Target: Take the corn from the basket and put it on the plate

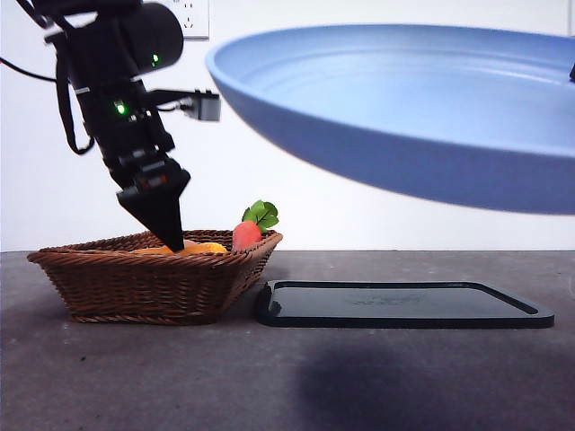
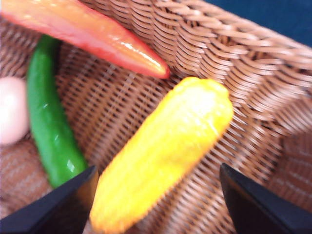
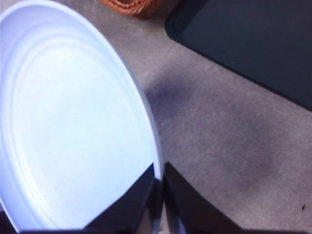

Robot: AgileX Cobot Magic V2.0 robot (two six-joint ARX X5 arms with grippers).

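Left gripper [image 2: 156, 204] coming down at the basket's rim, jaws apart above the corn [image 2: 163, 156], carrot [image 2: 87, 34] beside it, right gripper [image 3: 160, 195] clamped on the raised plate's [image 1: 404, 108] rim, above the table in front of the black tray [image 1: 404, 305]

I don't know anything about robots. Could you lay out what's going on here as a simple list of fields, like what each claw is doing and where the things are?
Left gripper: coming down at the basket's rim, jaws open above the corn, not yet closed
Right gripper: shut on the rim of the plate, holding it in the air, tilted
Also in basket: carrot, green pepper, pale round item
Black tray: flat on the table, beside the basket
Corn on plate: no
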